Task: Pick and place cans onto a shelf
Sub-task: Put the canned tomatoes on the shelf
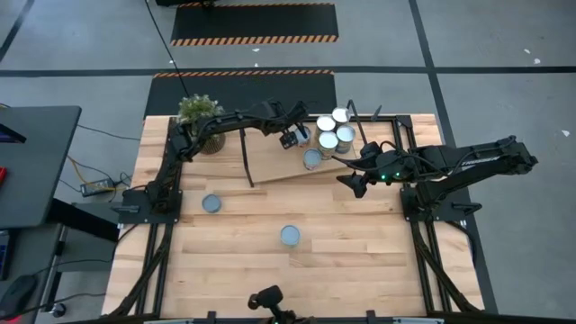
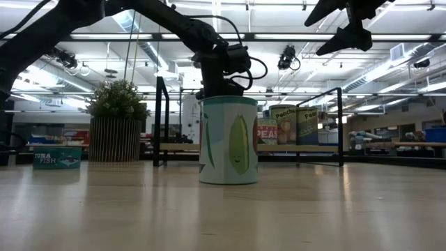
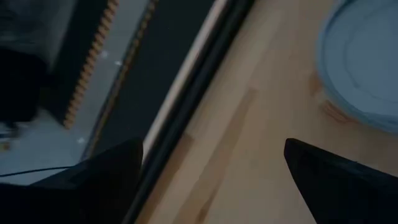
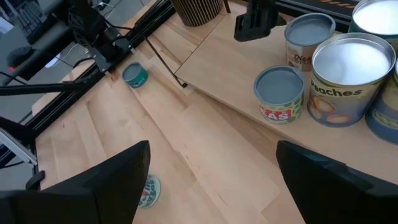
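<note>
The plywood shelf [image 1: 279, 162] lies tilted at the table's far side. Several cans [image 1: 335, 130] stand on its right end, among them a peas can [image 4: 280, 93] and a peaches can [image 4: 348, 74]. A flat tuna can [image 1: 212, 204] and a corn can [image 1: 290, 236] stand on the tabletop. My left gripper [image 1: 292, 138] hovers open and empty over the shelf, just left of the cans; a can's bluish top [image 3: 367, 62] shows beyond its fingers [image 3: 99, 180]. My right gripper [image 1: 353, 180] hangs open and empty above the shelf's near right edge.
A potted plant [image 1: 202, 121] stands at the table's far left corner. The shelf's black rod frames rise at its left end [image 1: 245, 157] and right end [image 1: 396, 144]. Bare tabletop [image 1: 360, 261] lies toward the near edge.
</note>
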### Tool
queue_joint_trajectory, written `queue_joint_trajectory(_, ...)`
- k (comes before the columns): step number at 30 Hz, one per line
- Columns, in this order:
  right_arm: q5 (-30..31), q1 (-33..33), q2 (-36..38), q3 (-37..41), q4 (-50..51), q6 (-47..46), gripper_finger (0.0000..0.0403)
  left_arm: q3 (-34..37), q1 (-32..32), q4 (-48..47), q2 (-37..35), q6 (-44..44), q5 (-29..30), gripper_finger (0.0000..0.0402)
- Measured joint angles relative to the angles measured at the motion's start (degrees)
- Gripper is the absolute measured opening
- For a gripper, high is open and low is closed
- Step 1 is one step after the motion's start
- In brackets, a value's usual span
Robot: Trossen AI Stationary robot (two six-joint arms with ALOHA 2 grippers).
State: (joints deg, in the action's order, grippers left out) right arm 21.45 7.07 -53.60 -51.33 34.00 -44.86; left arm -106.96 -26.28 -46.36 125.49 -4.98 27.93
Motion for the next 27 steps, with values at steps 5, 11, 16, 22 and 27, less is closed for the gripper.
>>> queue_joint_trajectory(5,-0.02,0.00,0.00,0.00,-0.10,-0.02,0.0356,0.00,-0.51,4.13,0.00,0.56,0.59,0.0396)
queue_joint_trajectory(11,-0.04,0.00,0.00,0.00,-1.14,-0.46,0.0356,0.00,-1.91,7.00,0.00,4.38,-5.05,0.0396)
queue_joint_trajectory(16,0.00,0.00,0.00,0.00,-1.38,-0.44,0.0356,0.00,-2.55,7.71,0.00,4.40,-11.43,0.0396)
queue_joint_trajectory(22,0.04,0.00,0.00,0.00,-1.36,-0.18,0.0356,0.00,-2.11,8.28,0.00,2.23,-12.59,0.0396)
queue_joint_trajectory(27,0.09,0.00,0.00,0.00,-1.30,-0.04,0.0356,0.00,-1.90,8.30,0.00,1.54,-12.89,0.0396)
